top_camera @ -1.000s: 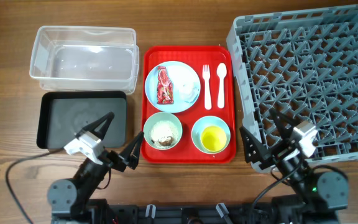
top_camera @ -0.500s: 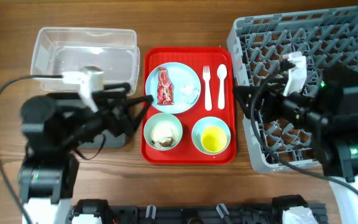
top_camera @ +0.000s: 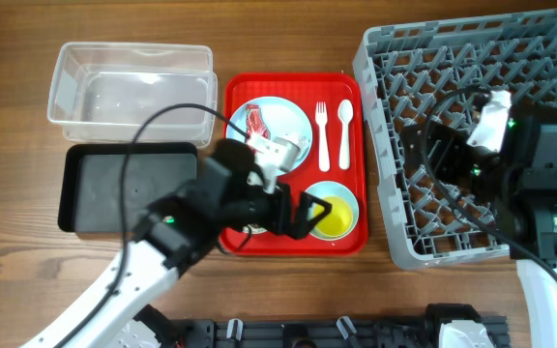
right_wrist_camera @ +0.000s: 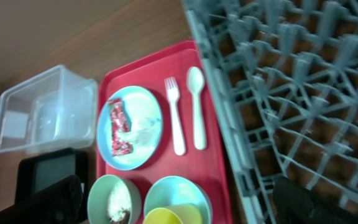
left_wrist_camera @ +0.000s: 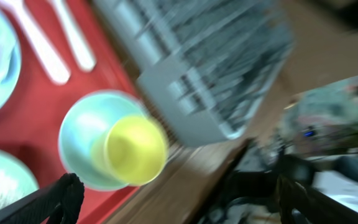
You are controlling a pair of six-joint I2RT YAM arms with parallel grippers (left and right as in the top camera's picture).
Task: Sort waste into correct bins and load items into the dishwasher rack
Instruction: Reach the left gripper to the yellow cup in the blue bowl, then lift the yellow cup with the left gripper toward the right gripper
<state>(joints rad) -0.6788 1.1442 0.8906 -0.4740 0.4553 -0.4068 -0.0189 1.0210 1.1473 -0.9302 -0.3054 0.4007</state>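
Observation:
On the red serving tray point(top_camera: 356, 159) a light blue plate point(top_camera: 278, 111) holds the red wrapper point(top_camera: 256, 130) and white tissue point(top_camera: 295, 142). The white fork point(top_camera: 322, 130) and spoon point(top_camera: 344, 126) lie beside it. The yellow cup point(top_camera: 332, 217) sits in the light blue bowl point(top_camera: 344, 191). My left gripper point(top_camera: 298, 213) hovers open and empty over the tray's front, beside the cup point(left_wrist_camera: 135, 149). My left arm mostly hides the green bowl from overhead; the right wrist view shows it point(right_wrist_camera: 114, 199) with rice. My right gripper point(top_camera: 424, 155) is open and empty above the grey dishwasher rack point(top_camera: 472, 68).
The clear tub point(top_camera: 129, 92) stands at the back left with the black tray point(top_camera: 104, 184) in front of it. The rack fills the right side, close against the red tray's right edge. Cables trail from both arms.
Both arms have moved in from the front edge. My left arm swung right over the tray's front bowls. My right arm moved over the rack's left half. The objects have not moved.

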